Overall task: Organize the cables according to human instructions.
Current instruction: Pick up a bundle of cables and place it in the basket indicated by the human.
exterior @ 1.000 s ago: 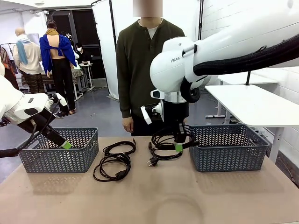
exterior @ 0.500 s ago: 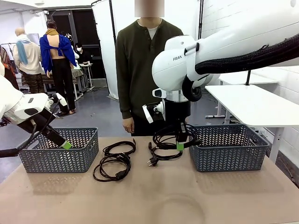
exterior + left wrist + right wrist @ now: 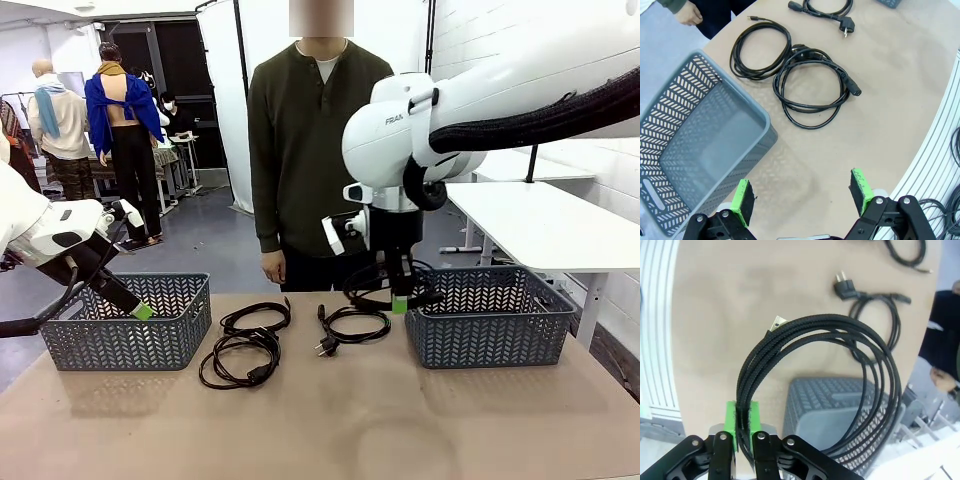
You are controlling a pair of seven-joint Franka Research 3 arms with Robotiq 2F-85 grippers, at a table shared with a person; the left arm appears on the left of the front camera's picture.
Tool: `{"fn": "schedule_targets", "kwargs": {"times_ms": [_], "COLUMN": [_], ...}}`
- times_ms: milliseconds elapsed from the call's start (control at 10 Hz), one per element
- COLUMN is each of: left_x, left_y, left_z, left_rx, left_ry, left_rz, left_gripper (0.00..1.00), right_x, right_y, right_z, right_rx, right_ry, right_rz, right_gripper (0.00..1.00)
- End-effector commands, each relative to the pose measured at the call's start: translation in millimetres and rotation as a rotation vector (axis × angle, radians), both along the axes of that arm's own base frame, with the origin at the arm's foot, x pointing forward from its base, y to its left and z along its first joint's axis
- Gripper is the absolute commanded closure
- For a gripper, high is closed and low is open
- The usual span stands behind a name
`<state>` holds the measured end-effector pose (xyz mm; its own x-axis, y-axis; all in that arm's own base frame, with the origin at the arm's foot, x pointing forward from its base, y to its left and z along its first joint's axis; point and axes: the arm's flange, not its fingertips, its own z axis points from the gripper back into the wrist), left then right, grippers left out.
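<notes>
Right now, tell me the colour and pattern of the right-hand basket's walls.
Blue-grey, with a herringbone openwork pattern. The right-hand basket shows best in the front view.

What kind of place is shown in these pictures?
Probably a robotics lab: a white robot arm holds a cable at a table with grey baskets, and other people stand behind.

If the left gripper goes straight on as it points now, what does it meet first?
The left gripper would probably meet bare table beside the basket; the nearest cable lies beyond. Depth is unclear.
</notes>
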<state>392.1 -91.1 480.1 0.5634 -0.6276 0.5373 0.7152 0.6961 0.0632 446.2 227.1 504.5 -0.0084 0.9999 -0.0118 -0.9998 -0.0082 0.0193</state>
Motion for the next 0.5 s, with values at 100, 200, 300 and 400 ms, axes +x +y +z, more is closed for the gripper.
{"fn": "schedule_targets", "kwargs": {"times_ms": [100, 200, 300, 400], "left_x": [0, 0, 0, 0], "left_y": [1, 1, 1, 1], "left_z": [0, 0, 0, 0], "left_rx": [-0.015, -0.015, -0.015, -0.015], "left_ry": [0.006, 0.006, 0.006, 0.006], "left_rz": [0.003, 0.003, 0.003, 0.003], "left_gripper": [0.00, 0.00, 0.00, 0.00], "right_x": [18, 24, 30, 36], "right_y": [-43, -61, -79, -95], "right_z": [22, 24, 25, 26], "right_rx": [-0.032, -0.045, -0.063, -0.074], "right_ry": [-0.043, -0.049, -0.058, -0.052], "right_rz": [0.002, -0.005, -0.005, -0.006], "right_gripper": [1.00, 1.00, 1.00, 1.00]}}
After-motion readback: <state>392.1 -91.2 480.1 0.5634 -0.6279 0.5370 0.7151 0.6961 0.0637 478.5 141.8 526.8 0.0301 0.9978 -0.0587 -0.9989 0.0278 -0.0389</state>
